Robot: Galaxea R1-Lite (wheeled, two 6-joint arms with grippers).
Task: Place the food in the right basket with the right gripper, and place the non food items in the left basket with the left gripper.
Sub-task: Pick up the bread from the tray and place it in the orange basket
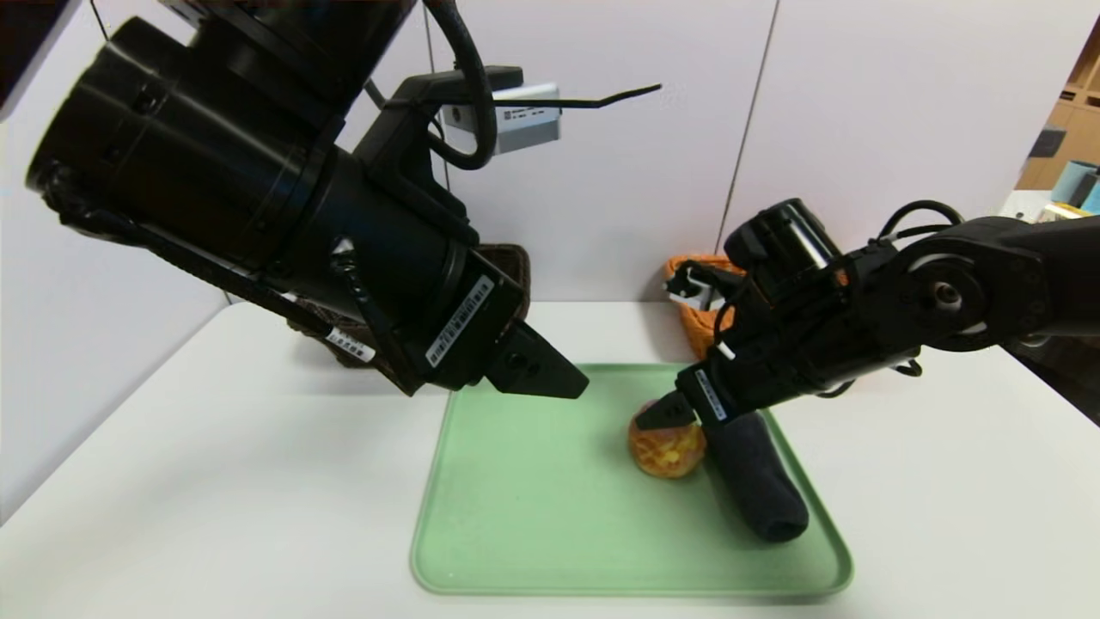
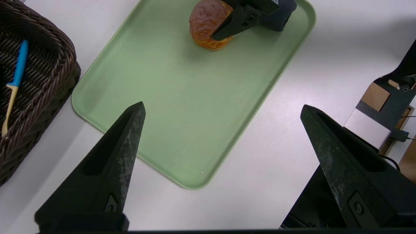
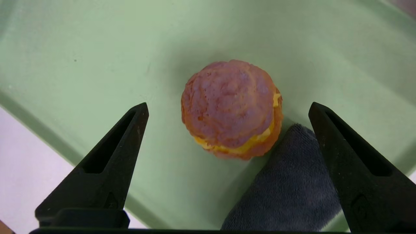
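Right wrist view: right gripper (image 3: 227, 110) jaws spread wide around the cream puff (image 3: 231, 109) on the green tray (image 3: 81, 58); I'd drop lower, avoiding the adjacent rolled towel (image 3: 289, 182).

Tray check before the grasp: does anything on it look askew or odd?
Nothing looks spilled or damaged. The rolled dark towel presses against the bun on the green tray, crowding the open right gripper.

A white bench (image 1: 215, 481) carries a pale green tray (image 1: 533, 533), which lies flat near its front edge, one long side toward the back. Behind the bench stands a plain white wall (image 1: 902, 103) with a thin vertical seam. At the far right, wooden shelves (image 1: 1066, 120) show beyond the wall's edge.
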